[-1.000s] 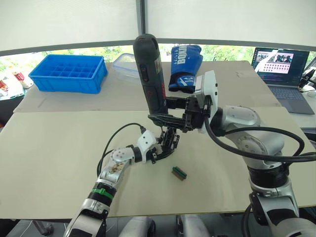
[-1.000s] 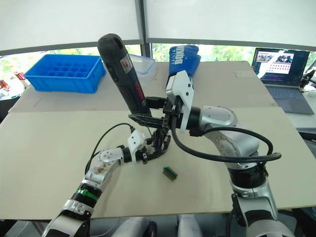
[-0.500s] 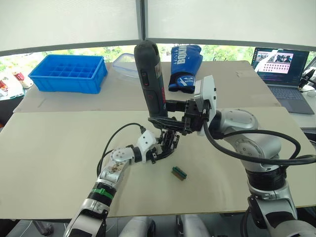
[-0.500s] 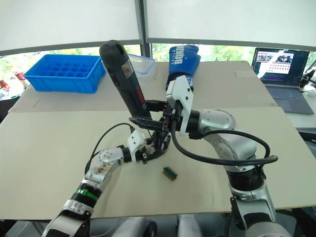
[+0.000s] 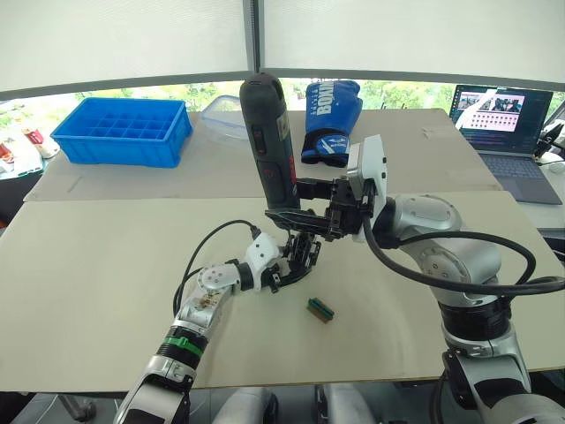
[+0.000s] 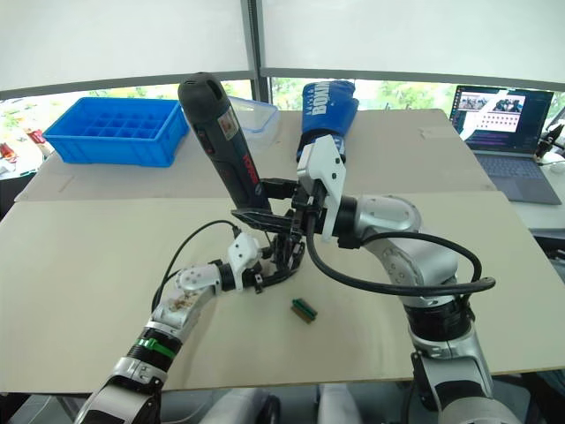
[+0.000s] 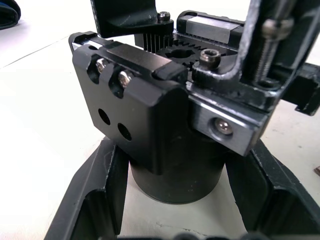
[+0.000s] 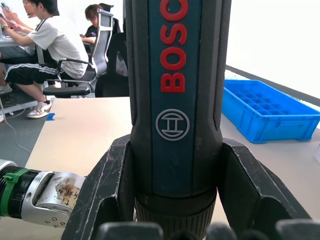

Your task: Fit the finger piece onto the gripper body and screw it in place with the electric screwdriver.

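Hardly shifted since a moment ago, apart from a slight lean and drop of the electric screwdriver [image 5: 272, 141] toward the gripper body [image 5: 301, 250]. Looks like the screwing step: bit end lowered over the top of the body, finger piece apparently already seated. Next calls for lining the bit with a screw head and pressing straight down. Right gripper [image 8: 172, 192] clamped around the screwdriver barrel; left gripper [image 7: 175, 200] closed against the round base, steadying it on the table [image 5: 106, 256].
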`<state>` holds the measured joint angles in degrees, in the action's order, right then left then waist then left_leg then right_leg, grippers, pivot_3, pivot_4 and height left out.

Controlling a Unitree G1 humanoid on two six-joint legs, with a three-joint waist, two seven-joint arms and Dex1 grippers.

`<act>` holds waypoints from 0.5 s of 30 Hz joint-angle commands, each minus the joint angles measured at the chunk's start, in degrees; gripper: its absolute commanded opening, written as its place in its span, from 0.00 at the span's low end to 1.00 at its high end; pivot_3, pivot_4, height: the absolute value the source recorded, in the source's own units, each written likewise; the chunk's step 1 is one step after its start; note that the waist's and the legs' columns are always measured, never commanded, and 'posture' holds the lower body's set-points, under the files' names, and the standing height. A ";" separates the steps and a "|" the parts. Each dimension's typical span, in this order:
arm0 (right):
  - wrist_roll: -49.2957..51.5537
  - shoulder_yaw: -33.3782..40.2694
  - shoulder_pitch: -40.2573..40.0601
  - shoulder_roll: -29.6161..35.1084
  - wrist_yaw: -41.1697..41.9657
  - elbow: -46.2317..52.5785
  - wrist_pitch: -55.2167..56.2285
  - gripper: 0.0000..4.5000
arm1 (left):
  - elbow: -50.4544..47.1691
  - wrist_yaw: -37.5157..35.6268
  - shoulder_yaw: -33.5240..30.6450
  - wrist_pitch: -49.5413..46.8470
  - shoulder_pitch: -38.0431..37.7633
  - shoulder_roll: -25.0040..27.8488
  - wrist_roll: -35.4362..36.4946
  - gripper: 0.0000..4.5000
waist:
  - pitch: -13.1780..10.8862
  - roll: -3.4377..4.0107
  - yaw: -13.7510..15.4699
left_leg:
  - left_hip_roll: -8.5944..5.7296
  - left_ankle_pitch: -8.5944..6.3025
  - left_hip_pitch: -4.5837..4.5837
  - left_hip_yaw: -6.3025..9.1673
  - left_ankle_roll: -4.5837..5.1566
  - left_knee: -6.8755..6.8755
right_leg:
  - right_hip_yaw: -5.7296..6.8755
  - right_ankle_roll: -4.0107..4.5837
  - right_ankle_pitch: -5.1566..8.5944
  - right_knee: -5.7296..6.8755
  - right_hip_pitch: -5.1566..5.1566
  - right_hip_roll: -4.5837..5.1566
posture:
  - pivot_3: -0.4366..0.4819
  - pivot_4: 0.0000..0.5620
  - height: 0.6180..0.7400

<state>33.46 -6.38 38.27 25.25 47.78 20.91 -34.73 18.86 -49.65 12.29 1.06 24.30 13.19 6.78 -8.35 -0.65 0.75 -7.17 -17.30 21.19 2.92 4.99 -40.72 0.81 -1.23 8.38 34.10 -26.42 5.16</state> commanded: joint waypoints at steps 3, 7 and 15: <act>0.90 0.80 -0.27 -0.69 -0.34 2.28 1.07 0.42 | -1.40 0.31 -0.60 0.42 1.10 -0.31 0.63 0.51 | 0.00 0.00 0.00 | 0.00 0.00 0.00 0.00 0.00 0.00 | 0.00 0.00 0.00 0.00 0.00 0.00 | 0.48 0.27 1.00; 1.48 1.06 -0.49 -0.93 -0.80 2.83 0.37 0.42 | -1.33 0.41 -0.57 0.42 1.15 -0.45 0.61 0.51 | 0.00 0.00 0.00 | 0.00 0.00 0.00 0.00 0.00 0.00 | 0.00 0.00 0.00 0.00 0.00 0.00 | 0.48 0.27 1.00; 1.88 1.08 -0.37 -1.02 -1.23 3.42 0.00 0.42 | -1.22 0.31 -0.57 0.52 1.24 -0.41 0.59 0.51 | 0.00 0.00 0.01 | 0.00 0.00 0.00 0.00 0.00 0.00 | 0.00 0.00 0.00 0.00 0.00 -0.01 | 0.48 0.27 1.00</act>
<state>33.97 -6.40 37.19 24.68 47.13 21.65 -35.26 18.86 -49.59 12.29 1.04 24.31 13.09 6.77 -8.35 -0.65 0.76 -7.17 -17.30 21.19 2.92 4.99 -40.72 0.81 -1.23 8.38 34.10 -26.42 5.15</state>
